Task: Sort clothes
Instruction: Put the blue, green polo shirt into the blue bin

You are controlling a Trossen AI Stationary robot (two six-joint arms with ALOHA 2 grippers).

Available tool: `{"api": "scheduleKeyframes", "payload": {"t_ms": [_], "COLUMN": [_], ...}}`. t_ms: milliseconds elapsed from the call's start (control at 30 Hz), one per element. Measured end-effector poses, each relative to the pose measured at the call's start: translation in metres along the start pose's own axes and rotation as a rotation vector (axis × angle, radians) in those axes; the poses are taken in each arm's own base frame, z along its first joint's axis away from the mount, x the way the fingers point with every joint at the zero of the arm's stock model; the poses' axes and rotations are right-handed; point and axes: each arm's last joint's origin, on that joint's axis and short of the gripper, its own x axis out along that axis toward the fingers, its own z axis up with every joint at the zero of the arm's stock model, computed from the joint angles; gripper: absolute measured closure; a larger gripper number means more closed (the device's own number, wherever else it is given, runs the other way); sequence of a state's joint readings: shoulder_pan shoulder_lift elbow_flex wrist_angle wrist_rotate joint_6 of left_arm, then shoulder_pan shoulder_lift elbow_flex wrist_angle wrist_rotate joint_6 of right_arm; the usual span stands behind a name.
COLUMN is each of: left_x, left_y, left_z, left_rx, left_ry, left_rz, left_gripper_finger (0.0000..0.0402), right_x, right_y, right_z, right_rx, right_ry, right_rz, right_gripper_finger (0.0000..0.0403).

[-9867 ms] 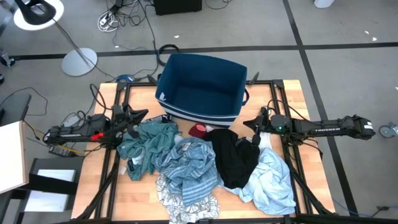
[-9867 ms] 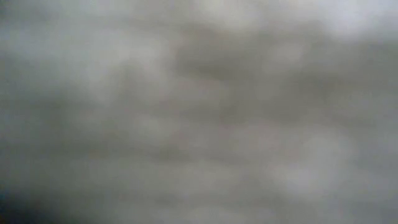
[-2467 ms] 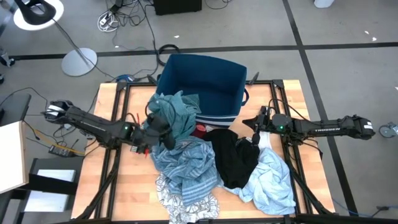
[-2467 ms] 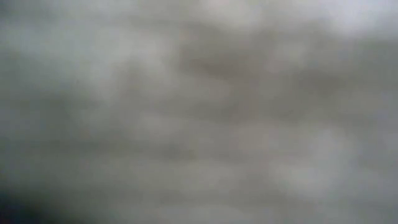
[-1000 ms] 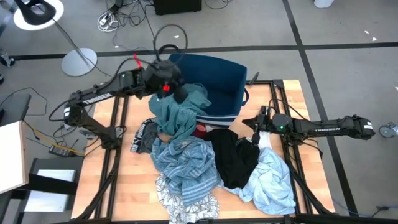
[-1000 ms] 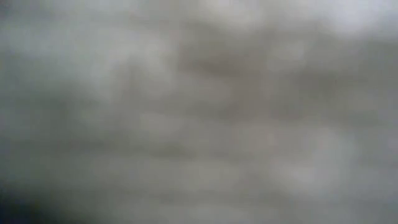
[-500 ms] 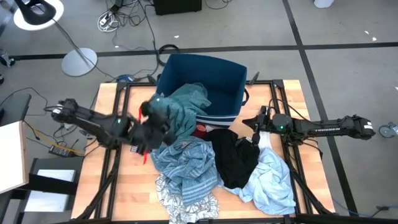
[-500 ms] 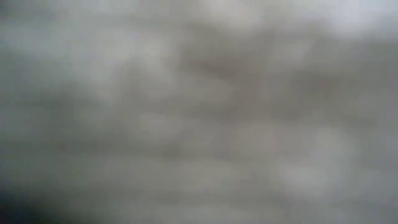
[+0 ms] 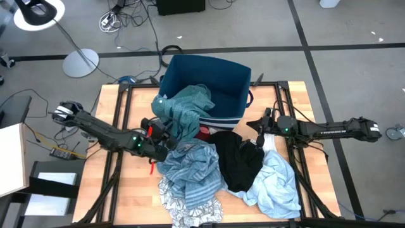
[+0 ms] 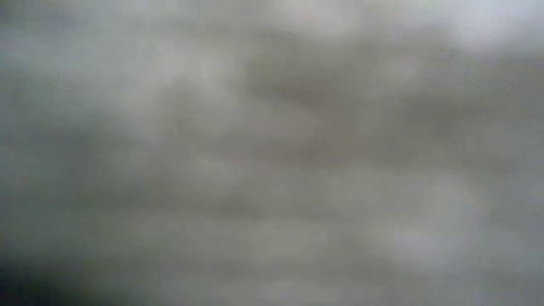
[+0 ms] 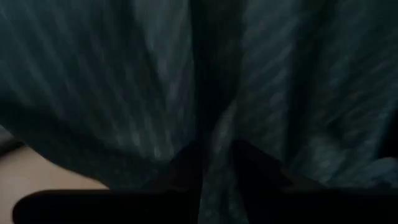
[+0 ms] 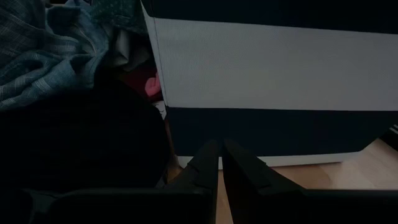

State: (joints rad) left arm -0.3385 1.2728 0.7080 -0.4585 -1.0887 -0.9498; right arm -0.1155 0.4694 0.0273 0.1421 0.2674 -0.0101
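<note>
The left pincer (image 9: 158, 140) sits low over the tabletop (image 9: 107, 183), at the left edge of the clothes pile. Its wrist view shows the two fingers (image 11: 186, 163) slightly parted with a fold of the teal garment (image 9: 190, 168) pinched between them, and dark striped cloth fills everything ahead of it. Just beyond this pincer, the teal garment (image 9: 186, 107) lies draped over the front wall of the dark blue bin (image 9: 234, 76), part inside and part hanging out onto the pile. A grey-white leaf-print piece (image 9: 190, 208) lies beside it toward the tabletop's near edge. The small red garment (image 9: 202, 132) shows at the bin's foot, between the two pincers. The black garment (image 9: 237, 161) lies just beside the right pincer (image 9: 261, 134), which rests with its fingers (image 12: 202, 163) closed together on nothing, facing the bin's white-banded wall. The pale blue garment (image 9: 275, 183) spreads out close by it on the near side. The low view shows only grey blur.
</note>
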Motion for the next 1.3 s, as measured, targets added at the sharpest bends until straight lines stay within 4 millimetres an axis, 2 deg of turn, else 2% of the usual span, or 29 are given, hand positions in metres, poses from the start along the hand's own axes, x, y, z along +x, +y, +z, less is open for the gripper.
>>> {"api": "scheduleKeyframes", "payload": {"t_ms": [167,233,300,400,500,600,733,867,1067,1167,1300], "left_x": [0.024,0.029,0.031,0.028,0.020,0.014,0.010,0.010,0.023,0.035,0.062], "left_y": [0.011,0.012,0.009,-0.002,-0.017,-0.029,-0.029,-0.015,0.014,0.027,0.041], "left_z": [-0.025,-0.028,-0.024,-0.006,0.027,0.071,0.134,0.192,0.264,0.294,0.317], "left_rx": [-0.047,-0.093,-0.091,-0.044,0.006,0.080,0.122,0.151,0.140,0.114,0.146], "left_ry": [0.108,0.129,0.115,0.054,-0.033,-0.115,-0.245,-0.368,-0.490,-0.531,-0.509], "left_rz": [-0.065,-0.098,-0.142,-0.227,-0.283,-0.342,-0.335,-0.258,-0.106,-0.062,-0.056], "left_gripper_finger": [0.0309,0.0331,0.0376,0.0395,0.0398,0.0399,0.0400,0.0400,0.0401,0.0401,0.0401], "right_x": [0.000,0.000,0.000,0.000,0.000,0.000,0.000,0.000,0.000,0.000,0.000], "right_y": [0.000,0.000,0.000,0.000,0.000,0.000,0.000,0.000,0.000,0.000,0.000], "right_z": [0.000,0.000,0.000,0.000,0.000,0.000,0.000,0.000,0.000,0.000,0.000], "right_rx": [0.000,0.000,0.000,0.000,0.000,0.000,0.000,0.000,0.000,0.000,0.000], "right_ry": [0.000,0.000,0.000,0.000,0.000,0.000,0.000,0.000,0.000,0.000,0.000], "right_rz": [0.000,0.000,0.000,0.000,0.000,0.000,0.000,0.000,0.000,0.000,0.000], "right_gripper_finger": [0.0380,0.0380,0.0380,0.0380,0.0380,0.0380,0.0380,0.0380,0.0380,0.0380,0.0380]}}
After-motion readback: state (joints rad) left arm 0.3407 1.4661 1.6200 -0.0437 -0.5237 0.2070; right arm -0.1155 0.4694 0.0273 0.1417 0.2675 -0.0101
